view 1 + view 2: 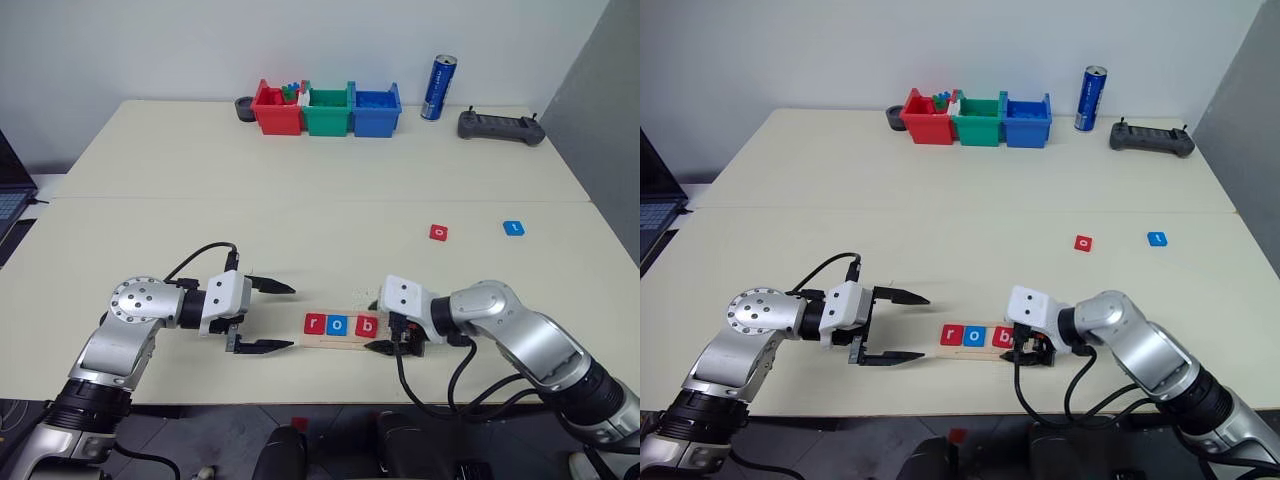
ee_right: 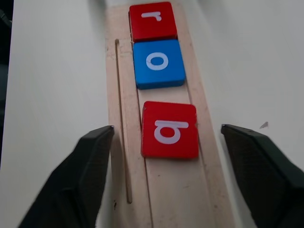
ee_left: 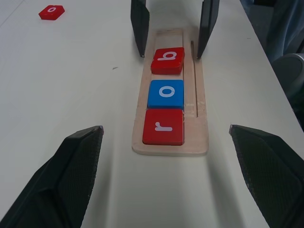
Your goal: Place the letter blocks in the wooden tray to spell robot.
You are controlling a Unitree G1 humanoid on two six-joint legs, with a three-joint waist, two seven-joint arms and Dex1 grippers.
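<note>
Wooden tray [image 1: 345,338] lies near front edge of table [image 1: 300,210], long axis running left–right, between the two grippers.

Tray contents, from robot's left: red r block [image 3: 163,126], blue o block [image 3: 166,94], red b block [image 3: 167,60]. r and o touch edge to edge; b sits slightly apart from o, a bit skewed in the groove. Rest of tray beyond b is bare wood.

R gripper [image 2: 175,137]: jaws apart, one finger each side of tray, straddling it at the b block. Neither finger touches b; the tile lies free between them, gaps on both sides. Nothing held.

L gripper [image 1: 268,316]: jaws wide apart, empty, pointing toward tray's r end from robot's left. Tray end lies just beyond fingertips, not between them, no contact.

Still off tray: second red o block [image 1: 439,232] and blue t block [image 1: 513,228], both flat on table, well apart from tray, toward robot's right and farther back, with a gap between them.

Back of table: red bin [image 1: 277,110], green bin [image 1: 328,110], blue bin [image 1: 376,110] in a row; blue can [image 1: 438,88]; dark controller [image 1: 500,127].
</note>
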